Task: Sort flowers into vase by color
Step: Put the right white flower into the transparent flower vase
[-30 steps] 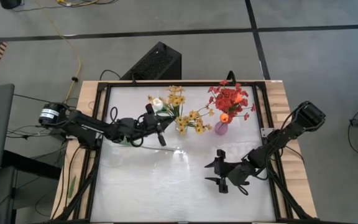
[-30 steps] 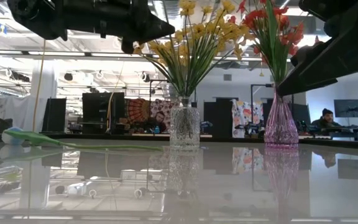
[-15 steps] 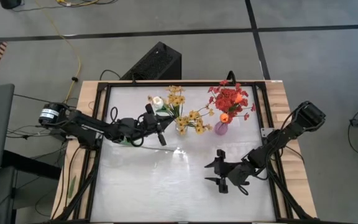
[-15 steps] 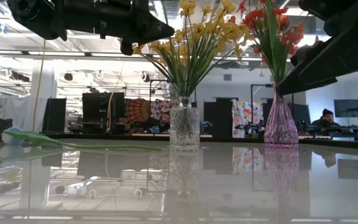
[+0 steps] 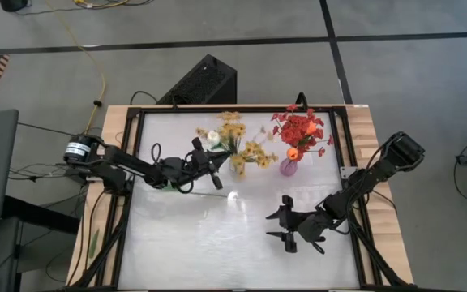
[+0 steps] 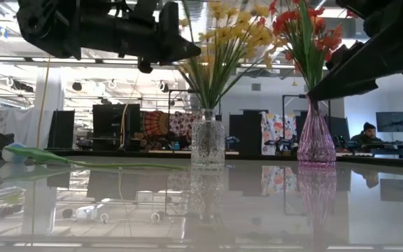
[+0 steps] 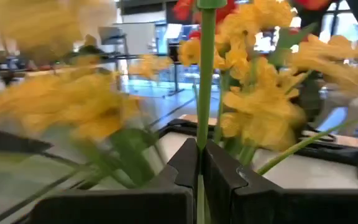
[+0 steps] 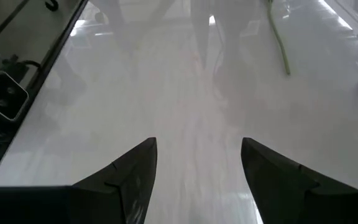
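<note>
My left gripper hangs beside the clear vase of yellow flowers, shut on a green stem topped by a whitish blossom. In the left wrist view the yellow blossoms crowd close around the stem. To the right of the clear vase, a pink vase holds red sprays and an orange tulip. Another pale-headed flower lies flat on the table under my left arm. My right gripper hovers open over the table's near right part, holding nothing. My left gripper pinches the flower's green stem between its two fingers. The fingers come nearly level from the table's left and lie across the stem. The stem stands roughly upright and runs up out of the wrist view, clear of the table; its lower end is hidden by the fingers.
The lying flower's stem stretches toward the table's middle, and its end shows ahead of my right gripper. A black frame edges the white table. A black box sits on the floor beyond the far edge.
My left gripper has moved toward the clear vase and slightly down, carrying the stem into the yellow blossoms, which have shifted. The whitish blossom has moved with it toward the table's right edge.
</note>
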You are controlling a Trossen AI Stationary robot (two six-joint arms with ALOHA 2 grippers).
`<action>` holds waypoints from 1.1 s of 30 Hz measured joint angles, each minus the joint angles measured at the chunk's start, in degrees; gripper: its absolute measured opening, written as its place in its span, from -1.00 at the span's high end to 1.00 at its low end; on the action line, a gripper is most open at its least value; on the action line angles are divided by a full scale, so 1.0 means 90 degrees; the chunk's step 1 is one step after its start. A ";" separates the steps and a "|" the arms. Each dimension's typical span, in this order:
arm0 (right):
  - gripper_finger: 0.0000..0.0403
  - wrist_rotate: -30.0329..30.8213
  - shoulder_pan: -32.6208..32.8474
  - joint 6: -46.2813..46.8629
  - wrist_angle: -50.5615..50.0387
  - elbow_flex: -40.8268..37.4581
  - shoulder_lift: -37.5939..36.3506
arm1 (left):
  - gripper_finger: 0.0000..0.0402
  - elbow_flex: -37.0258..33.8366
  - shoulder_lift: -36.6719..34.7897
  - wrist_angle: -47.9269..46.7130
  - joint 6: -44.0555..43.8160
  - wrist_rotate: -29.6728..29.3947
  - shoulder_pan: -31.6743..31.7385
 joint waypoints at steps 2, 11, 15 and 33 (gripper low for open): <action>-0.29 0.0000 0.0024 0.0065 0.0041 0.0000 0.0000 | 1.00 0.0000 -0.0012 0.0071 -0.0071 0.0039 0.0053; -0.29 0.0000 0.0056 0.0102 0.0027 0.0000 0.0000 | 1.00 0.0005 -0.0017 -0.1154 -0.1055 -0.0044 0.0163; -0.29 0.0000 0.0046 0.0102 0.0031 0.0000 0.0000 | 1.00 0.0005 -0.0018 -0.1635 -0.1491 -0.0052 0.0254; -0.29 0.0000 0.0044 0.0119 0.0095 0.0000 0.0000 | 0.51 0.0005 -0.0220 -0.2855 -0.1804 0.0843 0.0451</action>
